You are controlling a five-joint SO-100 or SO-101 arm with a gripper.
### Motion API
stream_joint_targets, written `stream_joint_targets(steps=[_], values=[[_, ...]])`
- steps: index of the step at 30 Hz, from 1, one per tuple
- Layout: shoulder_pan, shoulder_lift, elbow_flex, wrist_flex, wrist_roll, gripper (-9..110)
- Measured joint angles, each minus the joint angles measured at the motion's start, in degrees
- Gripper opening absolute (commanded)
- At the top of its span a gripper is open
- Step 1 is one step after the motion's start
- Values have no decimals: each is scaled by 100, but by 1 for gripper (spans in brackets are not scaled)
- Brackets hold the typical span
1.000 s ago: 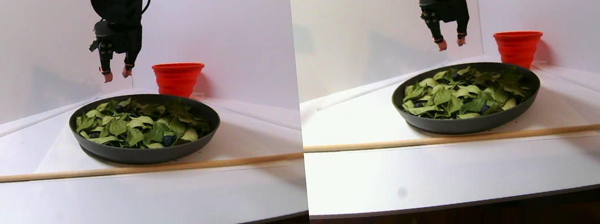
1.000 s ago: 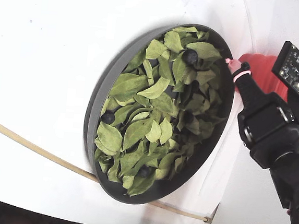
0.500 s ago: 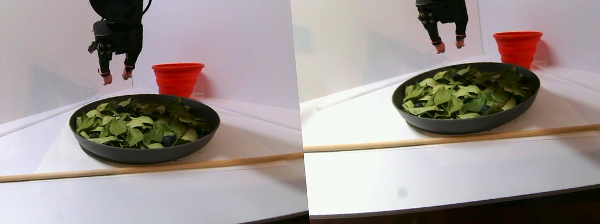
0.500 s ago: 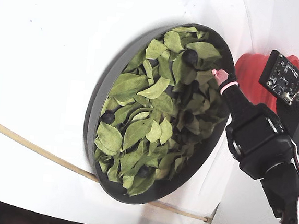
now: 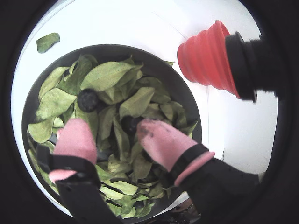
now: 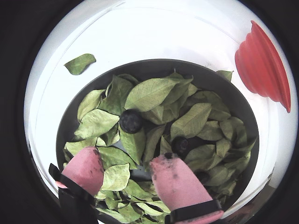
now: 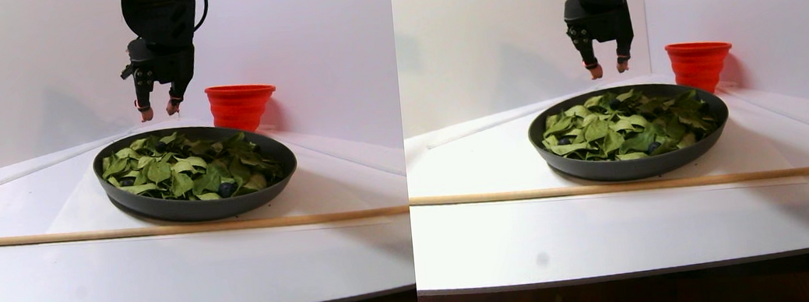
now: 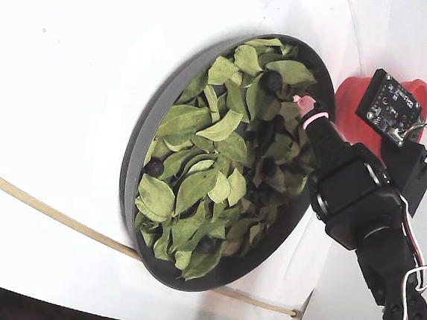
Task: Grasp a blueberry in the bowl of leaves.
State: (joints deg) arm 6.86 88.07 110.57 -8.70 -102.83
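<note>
**poster1:** Nothing grabbed so far. The claw (image 6: 128, 172) hangs slightly open and empty above the leaves (image 6: 149, 93), pink fingertips (image 6: 86, 168) clear of them.

**poster2:** Agreed. The blueberry (image 6: 131, 121) sits exposed just ahead, inside the bowl (image 6: 154, 65) on the counter (image 7: 150, 275). Looks like lowering, closing and lifting are all left.

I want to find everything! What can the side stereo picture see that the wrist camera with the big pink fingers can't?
Only the stereo pair shows the long wooden stick in front of the bowl, and that the gripper hangs above the bowl, clear of the leaves. Only a wrist view shows the blueberry up close, and a stray leaf outside the bowl. Both show the bowl, leaves, pink fingers and the red cup.
</note>
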Motion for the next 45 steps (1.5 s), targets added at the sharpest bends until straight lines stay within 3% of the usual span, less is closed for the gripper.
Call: stream_joint_targets(steps=[45], values=[[-44, -2021, -1529, -765, 193, 22]])
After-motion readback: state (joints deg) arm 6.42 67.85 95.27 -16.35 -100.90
